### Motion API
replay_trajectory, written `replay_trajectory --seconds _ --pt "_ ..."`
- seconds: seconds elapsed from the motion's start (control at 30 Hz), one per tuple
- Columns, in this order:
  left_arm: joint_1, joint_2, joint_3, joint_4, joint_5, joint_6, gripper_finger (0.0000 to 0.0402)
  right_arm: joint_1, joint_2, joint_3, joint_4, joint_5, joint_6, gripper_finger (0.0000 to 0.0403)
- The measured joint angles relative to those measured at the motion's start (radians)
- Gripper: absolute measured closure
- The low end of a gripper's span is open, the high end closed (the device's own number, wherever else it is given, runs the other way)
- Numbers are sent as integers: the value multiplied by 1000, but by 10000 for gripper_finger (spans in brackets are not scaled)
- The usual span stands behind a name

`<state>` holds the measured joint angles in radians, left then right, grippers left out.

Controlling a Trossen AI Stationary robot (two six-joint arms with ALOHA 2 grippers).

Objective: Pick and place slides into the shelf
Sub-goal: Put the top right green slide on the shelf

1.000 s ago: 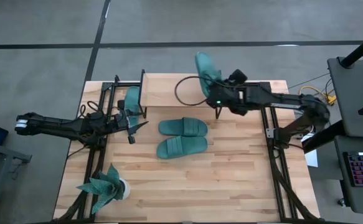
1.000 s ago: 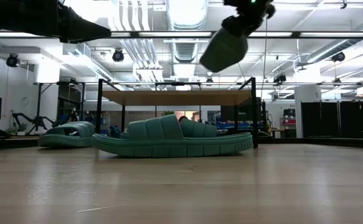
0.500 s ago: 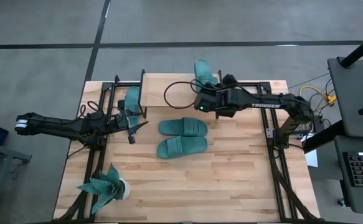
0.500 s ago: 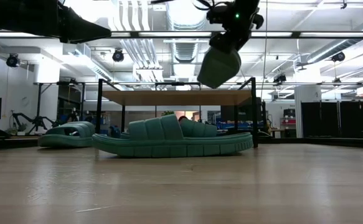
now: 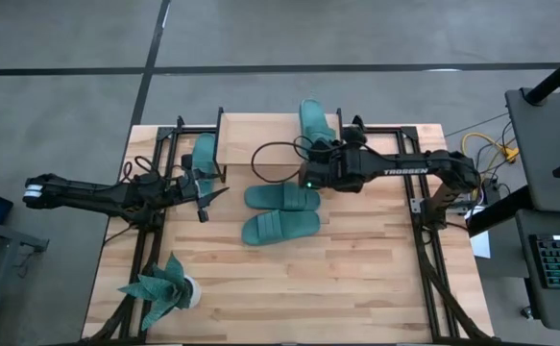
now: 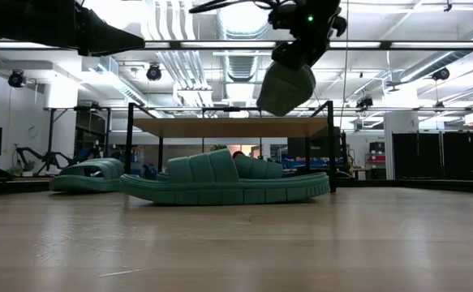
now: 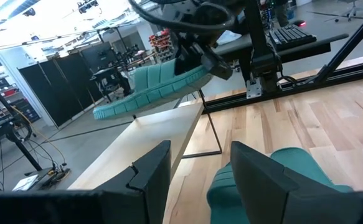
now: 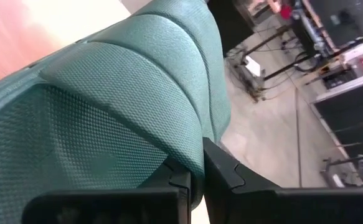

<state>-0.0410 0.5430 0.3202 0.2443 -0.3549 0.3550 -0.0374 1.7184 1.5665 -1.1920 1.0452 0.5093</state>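
My right gripper [image 5: 329, 154] is shut on a teal slide [image 5: 315, 120], which hangs in the air over the right end of the shelf [image 5: 260, 144]; the low view shows this slide [image 6: 286, 86] just above the shelf's plank [image 6: 228, 127]. Two more slides [image 5: 281, 197] [image 5: 280, 228] lie sole-down on the table in front of the shelf. Another slide [image 5: 203, 154] lies by the shelf's left end. My left gripper [image 7: 200, 149] waits open and level above that slide [image 7: 274, 180], touching nothing. My right gripper pinches the edge of the slide's wide strap [image 8: 197, 149] between its two fingers [image 8: 228, 171]. It comes from the table's right side, slanting down. The slide is lifted clear and tilted, its sole [image 7: 150, 93] reaching out beyond the fingers over the shelf.
A teal leafy plant in a white pot [image 5: 164, 288] stands at the table's near left corner. Black frame rails [image 5: 424, 240] run along the table's left and right sides. Bare wood [image 5: 308, 288] lies in front of the two slides.
My right gripper has carried the slide toward the table's near edge and somewhat down, closer to the shelf's top. The wrist has turned, and the slide now points more toward the far edge. My left arm has kept still.
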Motion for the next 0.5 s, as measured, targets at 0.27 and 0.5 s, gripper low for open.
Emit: replay_trajectory --seconds 0.27,0.5 --pt "0 0 0 0 0 0 250 44 0 -1 -41 3 69 391" --pt "0 0 0 0 0 0 250 44 45 -6 -67 3 83 391"
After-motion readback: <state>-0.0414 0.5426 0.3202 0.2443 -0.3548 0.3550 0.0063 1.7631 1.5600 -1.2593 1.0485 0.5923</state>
